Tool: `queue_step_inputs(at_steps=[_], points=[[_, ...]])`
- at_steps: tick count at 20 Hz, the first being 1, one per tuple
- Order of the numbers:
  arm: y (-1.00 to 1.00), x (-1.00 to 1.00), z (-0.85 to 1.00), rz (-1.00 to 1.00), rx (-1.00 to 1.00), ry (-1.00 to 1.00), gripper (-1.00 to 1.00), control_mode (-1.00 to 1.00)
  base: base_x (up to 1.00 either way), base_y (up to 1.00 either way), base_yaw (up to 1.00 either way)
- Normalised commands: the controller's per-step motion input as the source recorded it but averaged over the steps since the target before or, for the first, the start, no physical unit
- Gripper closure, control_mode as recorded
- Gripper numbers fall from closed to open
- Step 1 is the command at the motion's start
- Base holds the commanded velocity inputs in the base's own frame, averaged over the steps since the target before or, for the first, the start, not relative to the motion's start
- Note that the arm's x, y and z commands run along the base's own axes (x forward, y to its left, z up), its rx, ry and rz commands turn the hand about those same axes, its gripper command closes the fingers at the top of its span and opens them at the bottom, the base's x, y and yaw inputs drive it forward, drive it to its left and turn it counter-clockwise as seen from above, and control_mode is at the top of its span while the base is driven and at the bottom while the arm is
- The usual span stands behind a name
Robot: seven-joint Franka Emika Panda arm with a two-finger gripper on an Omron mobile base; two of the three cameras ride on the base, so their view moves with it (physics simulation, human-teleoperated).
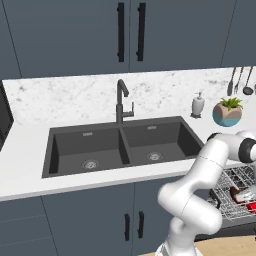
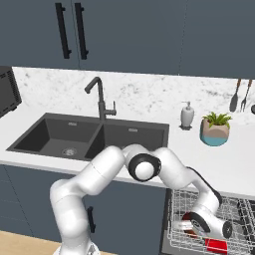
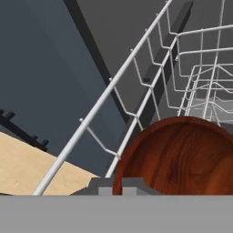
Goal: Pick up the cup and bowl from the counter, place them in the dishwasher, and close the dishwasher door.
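Observation:
The dishwasher's grey wire rack [image 2: 243, 213] is pulled out below the white counter [image 2: 219, 172], at the right of the left base view [image 1: 229, 206]. My arm bends down into it. The gripper [image 2: 191, 227] is low inside the rack, shut on the rim of a brown wooden bowl [image 3: 182, 157], which shows dark red-brown under the hand [image 2: 185, 225]. The bowl sits close against the rack's wire side [image 3: 136, 50]. A red thing that looks like the cup [image 2: 216, 245] lies in the rack just right of the hand [image 1: 252, 206]. The dishwasher door is out of view under the rack.
A dark double sink [image 1: 120, 145] with a black faucet [image 1: 121, 102] is set in the counter. A soap dispenser [image 1: 198, 105] and a potted plant [image 1: 227, 112] stand at the back right, under hanging utensils [image 1: 240, 82]. Blue-grey cupboards [image 1: 90, 220] lie below, wooden floor [image 3: 27, 168] beside the rack.

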Motion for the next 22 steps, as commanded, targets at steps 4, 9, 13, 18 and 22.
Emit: queue_step_inputs(at_steps=[4, 9, 13, 18, 22], points=[[0.0, 0.0, 0.0, 0.0, 0.0, 0.0, -1.0, -1.0, 0.0, 0.0, 0.0], [0.0, 0.0, 0.03, 0.0, 0.0, 0.0, -1.0, -1.0, 0.0, 0.0, 0.0], [-0.02, -0.04, 0.36, 0.0, 0.0, 0.0, -1.0, -1.0, 0.0, 0.0, 0.0], [0.0, -0.56, 0.81, -0.02, 0.0, -0.01, -1.0, -1.0, 0.0, 0.0, 0.0], [-0.01, -0.87, 0.58, -0.09, -0.02, 0.04, -1.0, -1.0, 0.0, 0.0, 0.0]])
